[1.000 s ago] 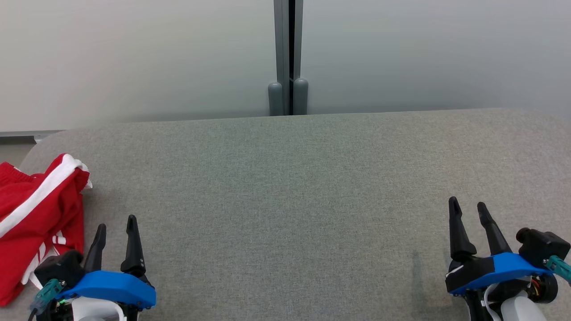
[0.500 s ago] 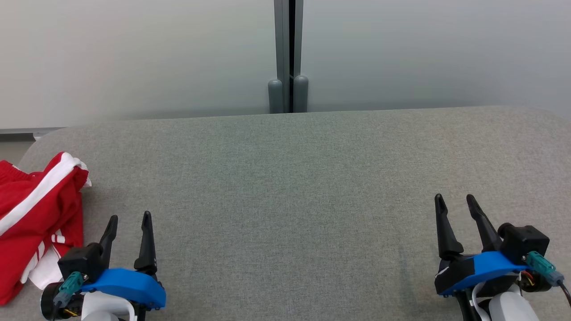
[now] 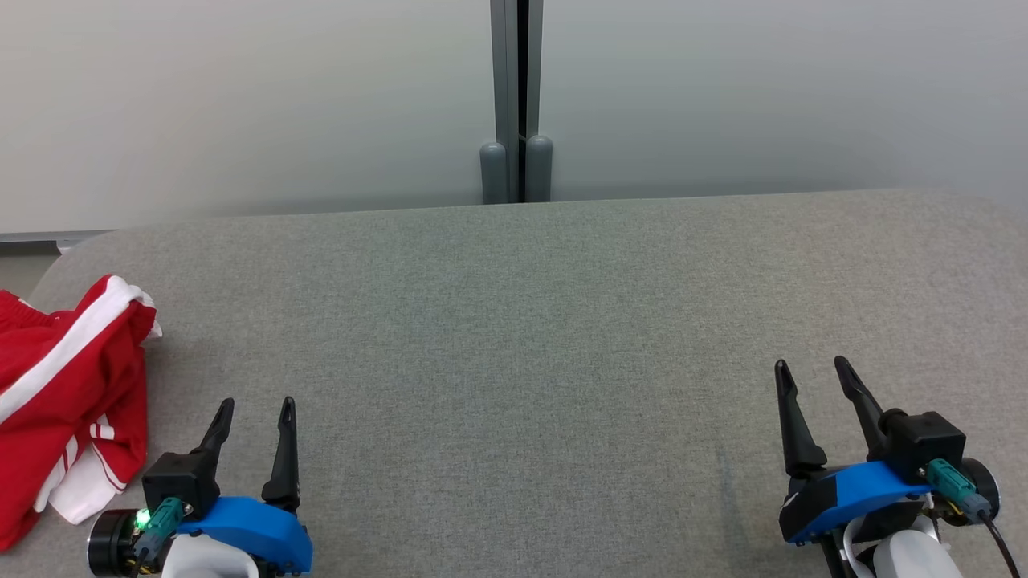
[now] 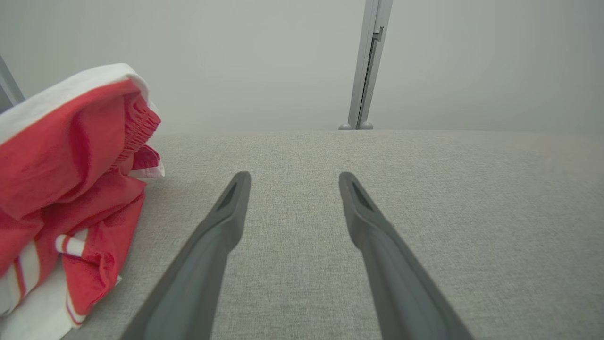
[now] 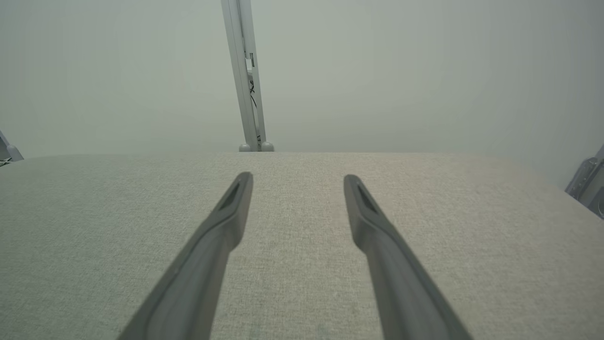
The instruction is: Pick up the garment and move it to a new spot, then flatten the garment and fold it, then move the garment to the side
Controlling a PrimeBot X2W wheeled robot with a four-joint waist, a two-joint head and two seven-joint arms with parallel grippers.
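Crumpled red shorts, white-striped, at left end of grey woven bench.
Left gripper, right gripper: tapered dark fingers spread; frosted panels behind.

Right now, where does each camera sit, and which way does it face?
Head view: on the head, facing forward and down at the grey cushion; open left claw lower left, open right claw lower right.
Left wrist view: on the left wrist, facing along its fingers, over the cushion toward the wall.
Right wrist view: on the right wrist, likewise along its fingers.
Shared: head and left wrist views both show the red garment at left.
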